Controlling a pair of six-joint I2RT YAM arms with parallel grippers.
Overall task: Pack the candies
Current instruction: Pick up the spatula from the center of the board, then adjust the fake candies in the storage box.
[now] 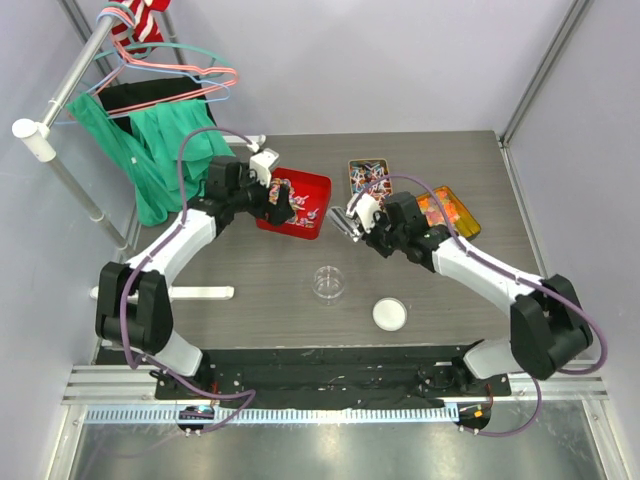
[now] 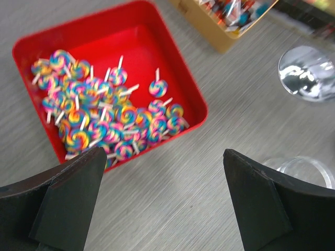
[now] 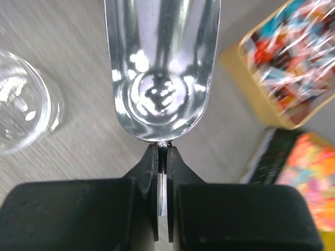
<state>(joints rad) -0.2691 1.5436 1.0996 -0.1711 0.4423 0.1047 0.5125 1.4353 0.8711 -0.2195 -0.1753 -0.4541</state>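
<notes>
The candies [image 1: 369, 177], small sweets in shiny pink, white, blue and red wrappers, fill a gold tin at the back centre. They also show in the right wrist view [image 3: 293, 52] and at the top of the left wrist view [image 2: 233, 10]. My right gripper [image 1: 367, 222] is shut on the handle of an empty metal scoop [image 1: 345, 222], held above the table just left of the tin; the scoop bowl [image 3: 162, 68] is bare. My left gripper [image 1: 283, 205] is open and empty over the near edge of the red tray [image 1: 318, 187], its fingers [image 2: 68, 198] wide apart.
The red tray [image 2: 172, 73] holds several rainbow lollipops [image 2: 99, 115]. A second tin of orange and yellow pieces [image 1: 447, 212] stands right of the candy tin. A clear dish [image 1: 327, 283] and a white lid [image 1: 390, 314] lie nearer me. Green cloth hangs on a rack at back left.
</notes>
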